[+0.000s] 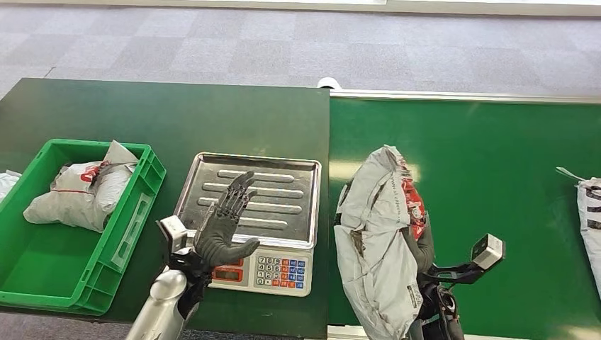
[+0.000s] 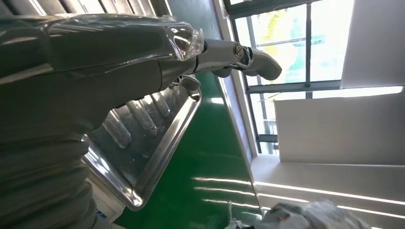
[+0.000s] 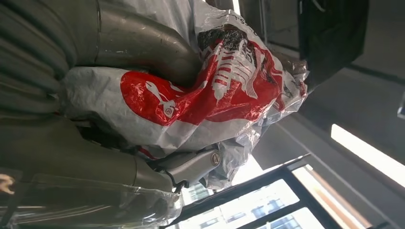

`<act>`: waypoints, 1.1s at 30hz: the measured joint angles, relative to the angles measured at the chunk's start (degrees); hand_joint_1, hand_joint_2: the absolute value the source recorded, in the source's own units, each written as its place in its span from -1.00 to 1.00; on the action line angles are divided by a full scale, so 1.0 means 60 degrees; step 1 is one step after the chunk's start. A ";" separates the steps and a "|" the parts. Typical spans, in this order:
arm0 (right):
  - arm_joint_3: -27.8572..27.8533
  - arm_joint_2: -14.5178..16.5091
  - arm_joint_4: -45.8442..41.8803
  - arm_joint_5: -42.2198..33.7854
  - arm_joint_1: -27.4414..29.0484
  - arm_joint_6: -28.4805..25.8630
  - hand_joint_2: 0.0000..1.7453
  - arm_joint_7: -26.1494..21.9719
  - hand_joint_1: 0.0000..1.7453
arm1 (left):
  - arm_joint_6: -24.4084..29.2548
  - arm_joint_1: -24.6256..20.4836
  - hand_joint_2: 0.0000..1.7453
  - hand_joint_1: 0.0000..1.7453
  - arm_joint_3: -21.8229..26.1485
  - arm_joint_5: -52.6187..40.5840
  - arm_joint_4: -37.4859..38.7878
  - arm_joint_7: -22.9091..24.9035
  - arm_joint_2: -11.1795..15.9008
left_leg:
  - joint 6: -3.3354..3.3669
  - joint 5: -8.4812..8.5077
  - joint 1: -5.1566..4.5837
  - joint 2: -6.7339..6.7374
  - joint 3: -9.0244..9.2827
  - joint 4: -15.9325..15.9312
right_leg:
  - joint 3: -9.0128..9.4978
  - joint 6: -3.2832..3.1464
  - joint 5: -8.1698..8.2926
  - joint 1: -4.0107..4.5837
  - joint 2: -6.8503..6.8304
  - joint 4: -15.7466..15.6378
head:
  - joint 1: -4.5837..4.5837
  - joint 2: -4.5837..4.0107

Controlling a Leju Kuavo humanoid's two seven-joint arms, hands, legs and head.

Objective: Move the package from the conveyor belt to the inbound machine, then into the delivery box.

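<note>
package point(image 1: 375, 234) is a crumpled grey and red poly bag, held upright by the right hand point(image 1: 423, 244) over the belt point(image 1: 496, 184), just right of the scale point(image 1: 255, 212). right wrist view shows fingers point(image 3: 143, 43) clamped into the bag's loose film, not around anything firm. risk: film slides or stretches in the grip and the bag sags or drops on the belt, or catches the scale's raised tray rim on the way across. left hand point(image 1: 227, 223) hovers over the tray, fingers apart, holding nothing; it sits in the drop zone, so the bag could land on it or collide. bin point(image 1: 135, 212) on the desk point(image 1: 106, 106) already holds a bag point(image 1: 81, 191). another bag point(image 1: 588, 212) lies at the belt's right edge.
</note>
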 joint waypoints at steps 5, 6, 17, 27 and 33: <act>0.0156 0.0020 -0.0851 -0.0229 0.0205 0.0016 1.00 0.0037 1.00 | 0.0154 0.0002 1.00 -1.00 0.0177 0.0381 -0.0160 -0.0081 -0.0002 | 0.0000 0.0000 0.0000 0.0000 0.0002 0.0000 | 0.0001 0.0000 0.0000 0.0000 0.0000 0.0000 | 0.0000 0.0000; 0.0158 0.0020 -0.0860 -0.0231 0.0205 0.0016 1.00 0.0037 1.00 | 0.0156 0.0002 1.00 -1.00 0.0178 0.0384 -0.0160 -0.0081 -0.0002 | 0.0000 0.0000 0.0000 0.0000 0.0002 0.0000 | 0.0001 0.0000 0.0000 0.0000 0.0000 0.0000 | 0.0000 0.0000; 0.0409 0.0001 -0.3038 -0.0247 0.0492 0.0136 1.00 0.0218 1.00 | 0.1259 0.0130 1.00 -1.00 0.0921 0.1595 -0.0803 -0.0463 -0.0031 | 0.0001 0.0003 0.0000 -0.0003 -0.0002 -0.0001 | 0.0001 0.0000 0.0000 0.0000 -0.0007 0.0000 | 0.0000 0.0000; 0.1924 -0.1354 -0.2360 0.3983 -0.1353 -0.2602 1.00 -0.0130 1.00 | 0.1901 0.0225 1.00 -1.00 0.1357 0.1692 -0.1159 -0.0647 0.0051 | 0.0015 0.0019 -0.0004 -0.0009 -0.0005 0.0001 | 0.0011 0.0002 0.0009 -0.0002 -0.0015 0.0002 | 0.0000 0.0000; 0.3473 -0.1999 -0.0238 0.4904 -0.3729 -0.3743 1.00 -0.0318 1.00 | 0.2506 0.0375 1.00 -1.00 0.1662 0.1639 -0.1529 -0.0737 0.0074 | 0.0011 0.0024 -0.0002 -0.0011 -0.0005 0.0003 | 0.0004 0.0002 0.0010 -0.0001 -0.0016 0.0006 | -0.0003 0.0000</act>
